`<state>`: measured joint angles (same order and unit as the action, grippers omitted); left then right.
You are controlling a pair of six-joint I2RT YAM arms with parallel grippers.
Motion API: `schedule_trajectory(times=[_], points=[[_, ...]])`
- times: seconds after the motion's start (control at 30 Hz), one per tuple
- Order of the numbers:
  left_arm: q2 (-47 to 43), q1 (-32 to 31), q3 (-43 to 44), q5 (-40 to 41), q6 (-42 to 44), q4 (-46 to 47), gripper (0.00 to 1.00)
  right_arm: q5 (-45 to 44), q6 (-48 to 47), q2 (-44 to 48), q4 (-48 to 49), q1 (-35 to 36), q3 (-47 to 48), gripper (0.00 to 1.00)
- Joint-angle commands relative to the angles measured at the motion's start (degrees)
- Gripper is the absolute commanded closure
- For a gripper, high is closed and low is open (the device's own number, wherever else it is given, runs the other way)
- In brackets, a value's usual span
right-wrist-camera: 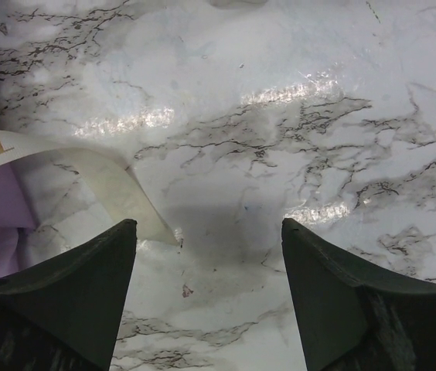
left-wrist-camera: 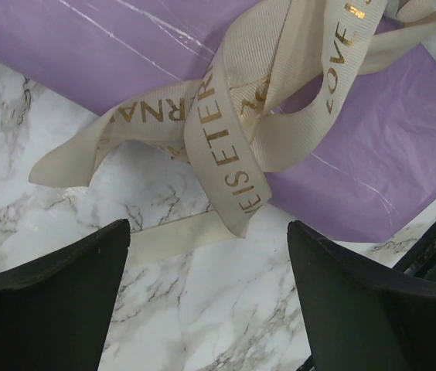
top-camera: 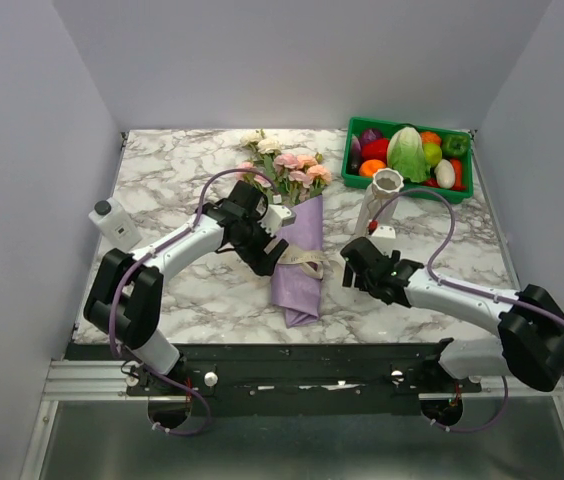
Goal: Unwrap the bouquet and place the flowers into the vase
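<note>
Black fingers [left-wrist-camera: 56,301] of the left pincer [left-wrist-camera: 206,228] fill the bottom of its wrist view. They stand wide apart and grip nothing. Between and just beyond the tips is bare marble, with one flat tail of the cream ribbon [left-wrist-camera: 226,147] running across it. The rest of the ribbon is heaped in loose loops with gold lettering, partly on the tabletop [top-camera: 172,180] and partly on the lilac paper [left-wrist-camera: 372,139]. I can't tell whether it is knotted.

The right pincer [right-wrist-camera: 209,224] is also spread, with only marble between the fingers. Another ribbon end comes in from the left and stops just beside its left fingertip. Whether it touches, I can't say.

From above, the bouquet [top-camera: 297,250] lies flat near the middle of the tabletop. The narrow end of its cone points toward the arm bases. The flowers [top-camera: 287,165], pink, peach and cream with green leaves, spill out of the far end. The ribbon crosses the cone about halfway down. The left pincer is low at the cone's left side and the right one is low just off its right side, so the two face each other across the wrapping.

The vase [top-camera: 377,200] stands upright to the right of the blooms, apart from them. It is just in front of a green crate [top-camera: 409,158] of plastic vegetables [top-camera: 407,150] at the far right.
</note>
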<state>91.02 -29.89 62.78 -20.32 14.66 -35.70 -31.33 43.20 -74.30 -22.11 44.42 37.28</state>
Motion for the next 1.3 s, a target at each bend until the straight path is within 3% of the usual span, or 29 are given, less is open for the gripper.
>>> schedule_trajectory(times=[0.0, 0.13, 0.27, 0.53, 0.67, 0.8, 1.27], points=[[0.47, -0.43, -0.72, -4.29, 2.13, 3.53, 0.14, -4.00, 1.27, -2.16, 1.54, 0.22, 2.27, 0.15], [-0.93, -0.43, -3.81, -7.36, 2.48, 6.79, 0.30, -5.40, 1.27, -5.23, 1.19, 0.22, 4.03, 0.13], [0.20, -0.43, -3.64, -8.25, 2.92, 6.09, 0.60, -4.97, -0.13, -7.08, 4.33, 0.22, 4.38, 0.11], [-0.76, -0.35, -3.72, -6.23, 3.28, 4.94, 0.73, -0.84, -4.52, -7.17, 10.68, 2.06, 2.28, 0.13], [-1.11, 0.70, -2.76, -3.60, 2.92, 4.24, 0.94, -0.75, -6.46, -9.10, 14.28, 3.91, 1.83, 0.14], [-1.20, 2.73, -1.27, -1.75, 1.87, 3.80, 1.00, -0.49, -7.25, -12.62, 15.95, 4.00, 2.54, 0.14], [-1.37, 4.66, -0.12, 1.07, 0.99, 1.34, 1.00, -7.68, -12.44, -22.20, 24.39, 4.27, 5.79, 0.23]])
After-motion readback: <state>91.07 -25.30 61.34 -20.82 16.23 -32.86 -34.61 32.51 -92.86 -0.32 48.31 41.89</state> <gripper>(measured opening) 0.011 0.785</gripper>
